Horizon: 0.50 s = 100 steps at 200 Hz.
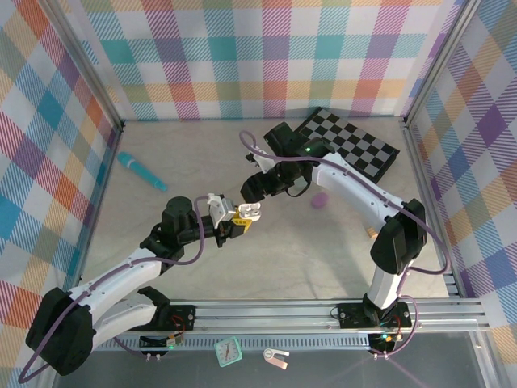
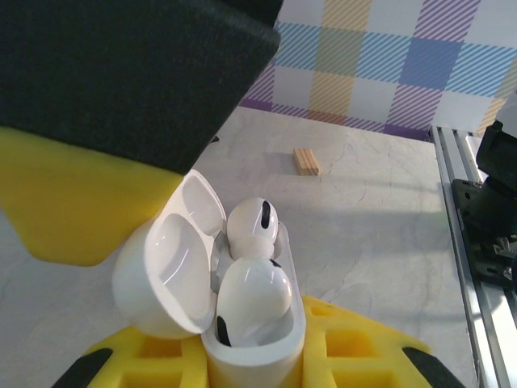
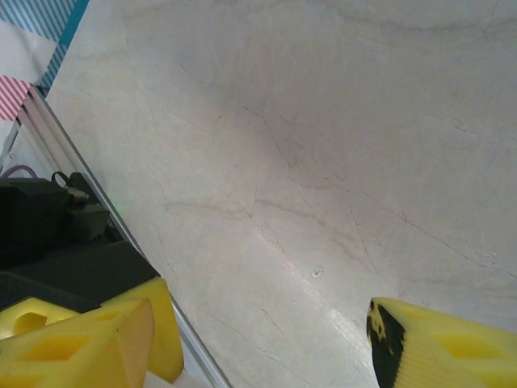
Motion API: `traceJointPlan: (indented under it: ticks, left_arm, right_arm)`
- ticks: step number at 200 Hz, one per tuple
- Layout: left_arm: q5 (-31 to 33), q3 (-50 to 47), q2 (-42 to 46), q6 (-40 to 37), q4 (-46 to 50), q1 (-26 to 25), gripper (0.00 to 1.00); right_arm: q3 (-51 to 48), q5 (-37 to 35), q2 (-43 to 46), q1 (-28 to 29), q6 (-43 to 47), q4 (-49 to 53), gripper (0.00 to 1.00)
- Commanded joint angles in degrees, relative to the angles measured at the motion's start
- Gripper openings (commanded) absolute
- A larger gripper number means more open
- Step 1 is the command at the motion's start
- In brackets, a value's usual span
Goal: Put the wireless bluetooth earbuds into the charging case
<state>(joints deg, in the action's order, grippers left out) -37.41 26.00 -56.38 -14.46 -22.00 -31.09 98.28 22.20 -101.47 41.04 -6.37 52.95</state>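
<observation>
Left wrist: our left gripper [image 1: 231,219] is clamping an open glossy white plastic case [image 2: 258,360] holding two white earbuds [image 2: 252,228]; right gripper [image 3: 266,339] is gaping, empty.

Top external hangs high behind the arm bases, looking down and forward over the whole table [image 1: 307,267] to the plaid back wall [image 1: 266,56]. Left wrist is jammed right up against the charging case [image 2: 254,356], facing rightward across the tabletop with the near rail [image 2: 464,234] at its edge, and that same case shows small at mid-table from above. Right wrist peers steeply down at bare tabletop from close range.
</observation>
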Motion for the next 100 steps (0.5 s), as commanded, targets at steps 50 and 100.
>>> traceJointPlan:
  ticks: [50,100]
  left_arm:
    - [2.24,-0.25,1.70,0.97,-1.73,-0.29,0.19]
    - [-1.64,-0.66,1.23,2.33,-3.37,-0.30,0.19]
  right_arm:
    - [-3.27,0.37,7.10,0.40,6.37,1.91,0.72]
    - [-14.10,-1.73,19.19,0.45,14.50,-12.33,0.75]
